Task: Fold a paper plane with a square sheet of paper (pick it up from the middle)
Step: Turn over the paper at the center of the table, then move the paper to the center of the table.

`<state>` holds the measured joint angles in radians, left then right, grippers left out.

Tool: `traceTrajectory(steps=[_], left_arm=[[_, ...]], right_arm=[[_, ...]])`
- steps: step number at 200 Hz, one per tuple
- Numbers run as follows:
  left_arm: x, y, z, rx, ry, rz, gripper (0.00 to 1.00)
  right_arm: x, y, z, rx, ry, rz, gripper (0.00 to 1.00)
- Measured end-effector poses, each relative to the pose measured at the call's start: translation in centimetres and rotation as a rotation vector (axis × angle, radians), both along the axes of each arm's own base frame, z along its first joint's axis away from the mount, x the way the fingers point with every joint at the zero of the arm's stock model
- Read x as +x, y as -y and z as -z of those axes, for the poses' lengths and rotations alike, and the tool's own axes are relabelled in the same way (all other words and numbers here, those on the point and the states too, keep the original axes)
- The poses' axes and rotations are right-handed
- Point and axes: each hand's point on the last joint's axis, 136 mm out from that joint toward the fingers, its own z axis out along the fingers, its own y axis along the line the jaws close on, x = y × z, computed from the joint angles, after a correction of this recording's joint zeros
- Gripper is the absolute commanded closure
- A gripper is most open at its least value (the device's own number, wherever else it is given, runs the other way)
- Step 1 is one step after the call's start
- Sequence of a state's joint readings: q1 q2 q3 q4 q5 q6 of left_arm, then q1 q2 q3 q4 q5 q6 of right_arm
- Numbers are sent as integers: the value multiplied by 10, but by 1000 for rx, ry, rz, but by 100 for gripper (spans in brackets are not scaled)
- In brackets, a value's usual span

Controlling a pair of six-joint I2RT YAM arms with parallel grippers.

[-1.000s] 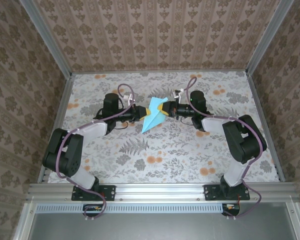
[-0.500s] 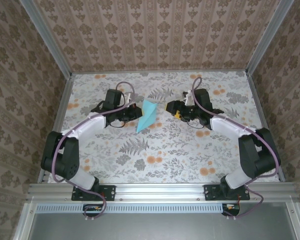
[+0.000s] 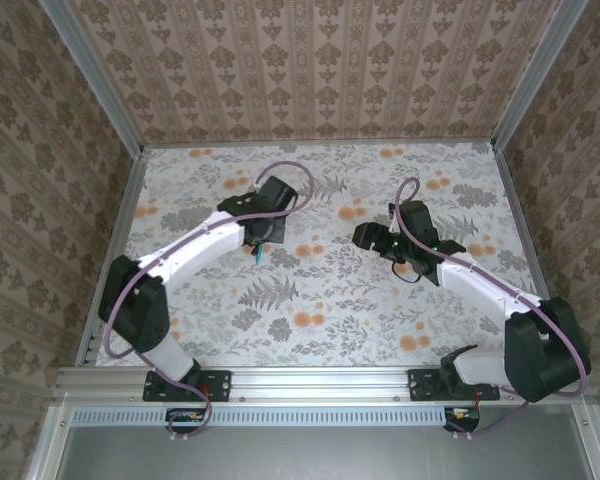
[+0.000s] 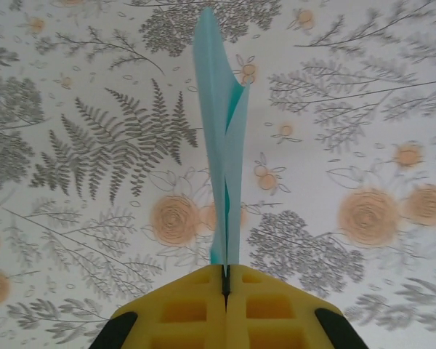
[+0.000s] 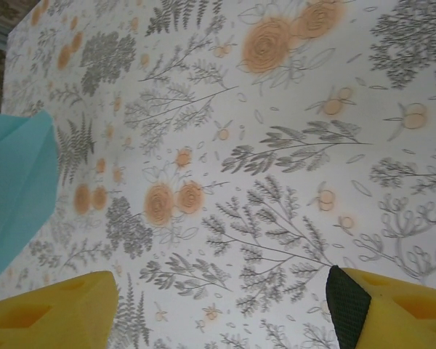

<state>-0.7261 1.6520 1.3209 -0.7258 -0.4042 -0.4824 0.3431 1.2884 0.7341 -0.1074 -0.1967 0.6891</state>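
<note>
Ahead of the left gripper (image 4: 225,285) pinching its end, the plane (image 4: 219,138) runs straight away, edge-up; the open right gripper (image 5: 221,309) seems well apart.

A pale floral tablecloth (image 3: 380,310), printed with grey ferns and orange blossoms, covers the table across the middle of the top view. Brown wallpaper (image 3: 320,70) with a striped damask pattern lines the back and both sides, with slanted aluminium posts (image 3: 92,75) at the upper left and upper right. An aluminium rail (image 3: 320,380) crosses the lower frame under soft, even light.
</note>
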Motion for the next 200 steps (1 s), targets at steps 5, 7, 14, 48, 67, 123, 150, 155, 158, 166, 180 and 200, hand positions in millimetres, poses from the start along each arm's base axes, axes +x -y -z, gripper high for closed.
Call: traceTrajectory(steps=[5, 7, 14, 48, 67, 123, 150, 155, 158, 166, 180, 200], left_arm=[[1, 1, 4, 30, 0, -4, 94], [1, 2, 5, 43, 0, -6, 94], [2, 4, 11, 82, -2, -10, 93], [5, 23, 47, 172, -52, -11, 79], [2, 38, 66, 121, -112, 1, 65], [11, 75, 73, -333, -271, 13, 40], [19, 55, 56, -495, -280, -25, 35], [22, 49, 52, -516, -271, -35, 34], [22, 44, 49, -526, -265, -42, 33], [25, 34, 43, -548, -250, -59, 32], [29, 11, 34, -579, -217, -102, 27], [29, -22, 32, -587, -187, -165, 18]], right_arm=[[-1, 2, 1, -5, 0, 8, 22], [-2, 3, 2, -8, -1, 10, 22], [-4, 5, 4, -16, -1, 20, 22], [-10, 14, 12, -36, -13, 59, 22], [-11, 17, 13, -44, -12, 72, 22], [-14, 12, 12, -46, -12, 70, 28], [-17, -24, 22, -65, -51, -10, 38], [-18, -34, 24, -69, -61, -31, 40], [-18, -41, 25, -71, -65, -48, 41], [-18, -62, 29, -78, -79, -93, 44], [-18, -99, 33, -85, -93, -164, 47], [-16, -148, 36, -81, -96, -246, 50]])
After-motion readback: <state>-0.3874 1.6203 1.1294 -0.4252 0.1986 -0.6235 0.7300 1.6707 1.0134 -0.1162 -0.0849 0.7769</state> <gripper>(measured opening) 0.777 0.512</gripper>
